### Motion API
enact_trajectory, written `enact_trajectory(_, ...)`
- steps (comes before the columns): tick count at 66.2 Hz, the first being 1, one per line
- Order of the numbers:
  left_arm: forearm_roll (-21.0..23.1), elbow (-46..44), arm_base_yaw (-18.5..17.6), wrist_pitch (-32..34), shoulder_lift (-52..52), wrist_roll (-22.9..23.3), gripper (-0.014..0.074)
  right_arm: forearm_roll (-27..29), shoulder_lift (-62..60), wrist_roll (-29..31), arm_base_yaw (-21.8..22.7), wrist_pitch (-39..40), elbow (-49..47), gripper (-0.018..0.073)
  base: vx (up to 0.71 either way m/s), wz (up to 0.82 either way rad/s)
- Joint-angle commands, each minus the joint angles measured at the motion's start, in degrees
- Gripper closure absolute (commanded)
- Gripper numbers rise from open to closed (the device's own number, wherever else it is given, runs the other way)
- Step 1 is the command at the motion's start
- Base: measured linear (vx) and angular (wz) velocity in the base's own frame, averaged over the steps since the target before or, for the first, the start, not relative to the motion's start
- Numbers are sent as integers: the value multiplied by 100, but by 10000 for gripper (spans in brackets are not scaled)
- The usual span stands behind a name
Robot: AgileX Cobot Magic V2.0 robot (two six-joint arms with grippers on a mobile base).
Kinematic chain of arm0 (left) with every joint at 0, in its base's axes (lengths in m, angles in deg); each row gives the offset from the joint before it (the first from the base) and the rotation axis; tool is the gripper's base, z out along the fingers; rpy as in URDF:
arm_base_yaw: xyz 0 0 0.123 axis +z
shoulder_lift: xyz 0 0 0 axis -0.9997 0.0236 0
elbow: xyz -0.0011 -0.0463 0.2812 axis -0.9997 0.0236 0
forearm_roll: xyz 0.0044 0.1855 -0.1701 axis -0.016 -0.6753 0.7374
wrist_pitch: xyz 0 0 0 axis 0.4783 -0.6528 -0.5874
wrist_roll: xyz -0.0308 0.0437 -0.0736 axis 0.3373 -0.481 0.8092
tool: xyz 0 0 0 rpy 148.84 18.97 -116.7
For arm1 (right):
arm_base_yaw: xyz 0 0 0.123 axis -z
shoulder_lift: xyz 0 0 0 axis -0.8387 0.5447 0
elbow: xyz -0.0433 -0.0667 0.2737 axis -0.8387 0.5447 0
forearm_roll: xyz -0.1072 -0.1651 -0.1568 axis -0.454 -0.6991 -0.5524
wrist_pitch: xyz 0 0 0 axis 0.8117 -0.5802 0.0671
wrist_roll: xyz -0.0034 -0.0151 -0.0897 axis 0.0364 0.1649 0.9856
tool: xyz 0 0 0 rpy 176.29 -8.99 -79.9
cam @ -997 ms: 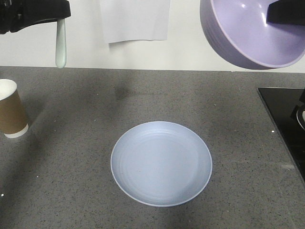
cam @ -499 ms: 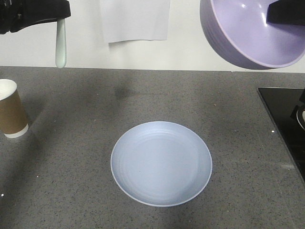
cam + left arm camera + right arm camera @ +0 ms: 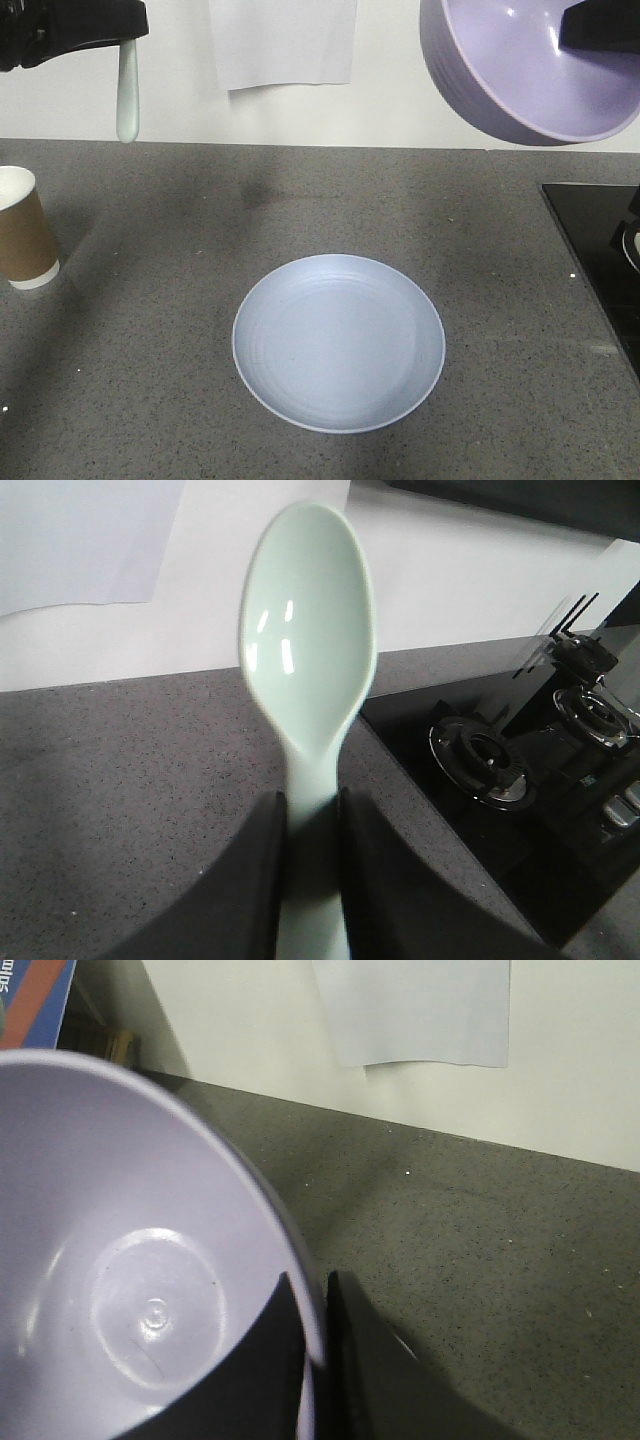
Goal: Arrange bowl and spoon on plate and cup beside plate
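— Count it off for me.
— One plate (image 3: 338,342), one bowl (image 3: 520,70), one spoon (image 3: 127,95), one cup (image 3: 25,240). The plate lies bare on the counter (image 3: 150,300). The cup stands upright far to its left.
— The grippers?
— Two. The left gripper (image 3: 312,810) clamps the spoon's handle and the spoon hangs high. The right gripper (image 3: 318,1300) pinches the bowl's rim, one finger inside and one outside, with the bowl tilted aloft.
— Any change from a second ago?
— None. Everything sits where it was.
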Motion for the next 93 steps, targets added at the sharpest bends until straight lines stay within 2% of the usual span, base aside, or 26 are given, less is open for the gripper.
enact_trajectory(1, 319, -141, 14, 226, -164, 3, 603, 277, -118, 20, 19, 303, -166, 569, 0, 0)
enact_trajectory(32, 319, -141, 14, 226, -164, 3, 603, 425, -69, 59, 19, 505, -166, 569, 0, 0)
enact_trajectory(41, 319, -141, 14, 226, -164, 3, 603, 1099, 201, 833, 14, 499, -166, 569, 0, 0)
enact_trajectory(49, 319, -141, 14, 226, -164, 3, 603, 1812, 725, 1480, 14, 71, -166, 566, 0, 0)
enact_trajectory(56, 319, -141, 14, 226, -164, 3, 603, 2000, 1256, 1758, -136, -458, -166, 566, 0, 0)
enact_trajectory(60, 319, -141, 14, 226, -164, 3, 603, 1855, 1605, 1835, -342, -662, -166, 566, 0, 0)
enact_trajectory(76, 319, -141, 14, 226, -164, 3, 603, 287, 2913, 1802, -1642, -504, -166, 566, 0, 0)
enact_trajectory(83, 319, -141, 14, 226, -164, 3, 603, -338, 3284, 1684, -1966, -426, -166, 563, 0, 0)
enact_trajectory(93, 319, -141, 14, 226, -164, 3, 603, -1015, 3536, 1452, -2192, -150, -166, 559, 0, 0)
